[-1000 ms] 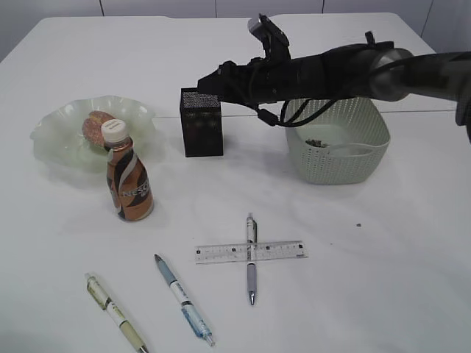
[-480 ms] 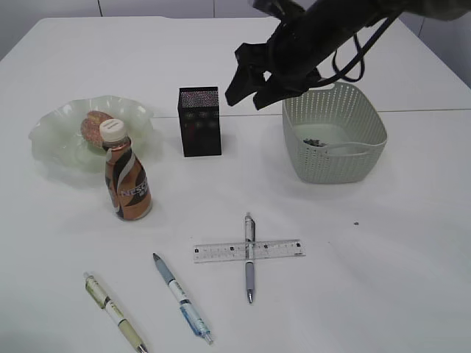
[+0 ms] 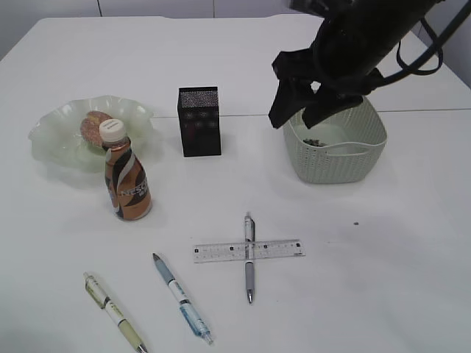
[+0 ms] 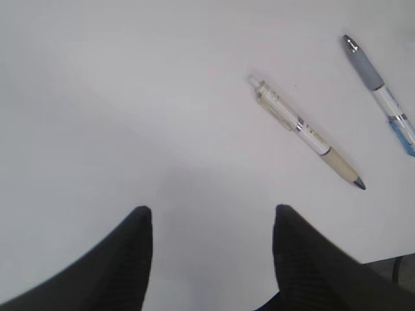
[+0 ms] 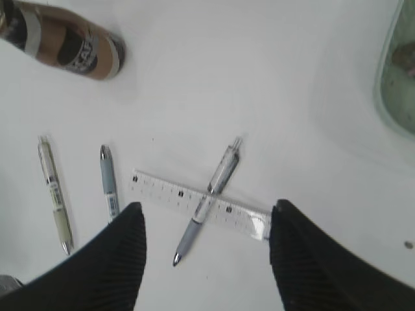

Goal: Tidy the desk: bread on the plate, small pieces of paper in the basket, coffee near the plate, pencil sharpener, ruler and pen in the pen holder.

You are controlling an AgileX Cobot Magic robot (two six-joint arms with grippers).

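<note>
The bread (image 3: 94, 123) lies on the green glass plate (image 3: 55, 136), and the brown coffee bottle (image 3: 129, 184) stands just in front of it. The black pen holder (image 3: 199, 121) stands mid-table. A clear ruler (image 3: 217, 252) lies under a grey pen (image 3: 250, 276); a blue pen (image 3: 182, 298) and a beige pen (image 3: 114, 311) lie to its left. My right gripper (image 3: 291, 123) hangs open and empty above the table, in front and to the left of the basket (image 3: 338, 165), which holds paper bits (image 3: 316, 142). My left gripper (image 4: 213, 210) is open over bare table near the beige pen (image 4: 305, 131). No pencil sharpener shows.
A small dark speck (image 3: 356, 223) lies on the table in front of the basket. In the right wrist view the ruler (image 5: 165, 189), grey pen (image 5: 224, 170) and coffee bottle (image 5: 65, 45) lie below the open right gripper (image 5: 207, 206). The table's edge shows at the lower right of the left wrist view.
My right arm has swung from over the pen holder to the right and tipped downward, its gripper now above the table, in front and to the left of the basket. The objects on the table have not moved.
</note>
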